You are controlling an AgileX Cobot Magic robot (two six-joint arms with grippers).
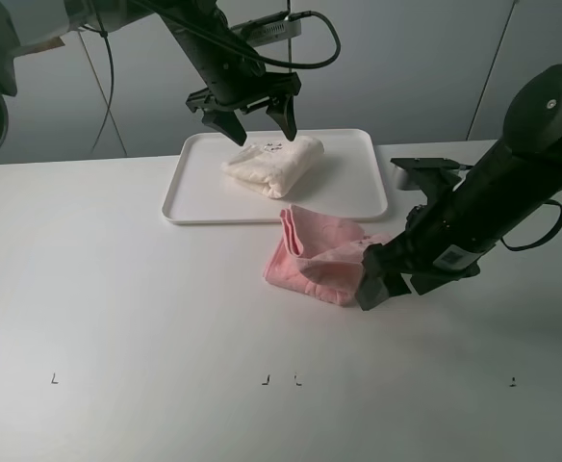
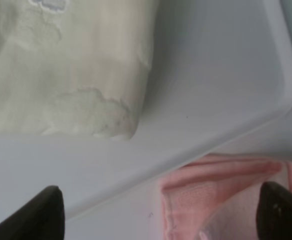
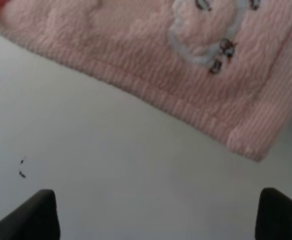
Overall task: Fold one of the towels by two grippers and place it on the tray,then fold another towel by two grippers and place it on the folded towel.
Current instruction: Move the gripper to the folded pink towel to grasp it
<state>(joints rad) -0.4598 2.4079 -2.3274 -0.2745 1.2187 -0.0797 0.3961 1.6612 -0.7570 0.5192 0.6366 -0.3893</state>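
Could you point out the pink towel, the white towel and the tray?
pink towel (image 1: pixel 321 258), high camera view, middle of the cloth
white towel (image 1: pixel 273 166), high camera view, top of the bundle
tray (image 1: pixel 350 188), high camera view, bare floor

A white table (image 1: pixel 117 289) is seen carrying a white tray (image 1: pixel 185 192) toward the back and a pink towel (image 1: pixel 315 255) lying just in front of it.

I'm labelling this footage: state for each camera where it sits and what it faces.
Exterior high: mounted high, facing the table; both arms, left gripper, right gripper.
Left wrist: above tray, cream towel; fingertips show.
Right wrist: low over table; fingertips show.
All three share the pink towel.
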